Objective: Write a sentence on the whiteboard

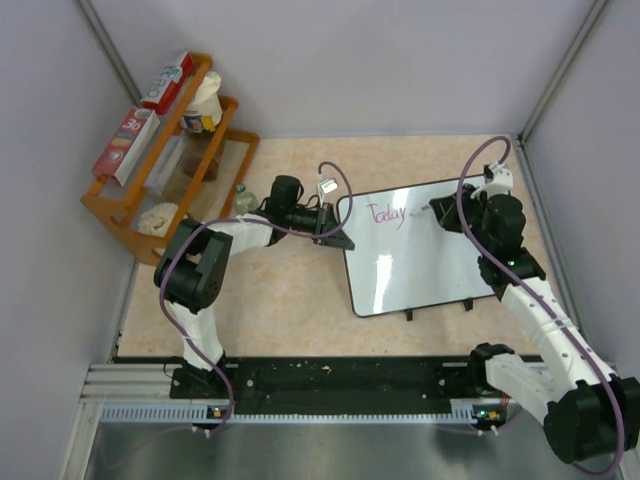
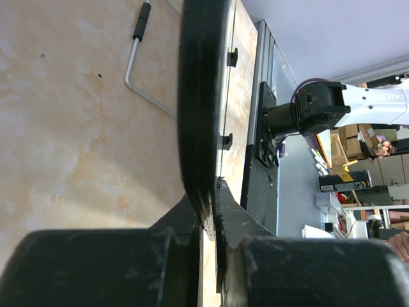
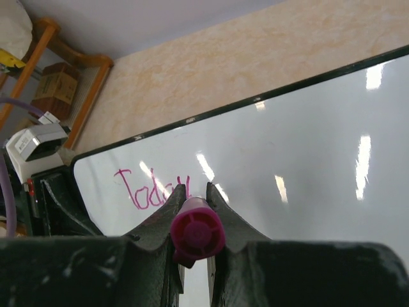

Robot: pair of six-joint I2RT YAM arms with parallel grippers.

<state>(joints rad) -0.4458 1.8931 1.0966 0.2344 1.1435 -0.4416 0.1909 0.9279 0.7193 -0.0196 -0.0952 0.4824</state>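
The whiteboard (image 1: 420, 272) stands at a slant on the tan marbled table (image 1: 285, 295), right of the middle and turned slightly askew, its two small black feet on the near edge. Of the sentence (image 1: 387, 213), only the word "Today" stands so far, in thin pink cursive at the board's far left corner; the right wrist view shows the same word (image 3: 148, 189) just past the fingertips. The right gripper (image 3: 195, 192) hovers over the board's far edge, right of the word, its jaws closed tight around a pink marker (image 3: 197, 234), whose butt end faces the camera; whether the tip touches the board cannot be told. The left gripper (image 1: 336, 226) reaches in from the left and is clamped on the board's left edge; in its wrist view the fingers (image 2: 214, 220) pinch the thin black frame (image 2: 201, 96), seen edge-on. A wooden shelf rack (image 1: 122, 215) with boxes and jars stands in the far left corner, well apart from the board.
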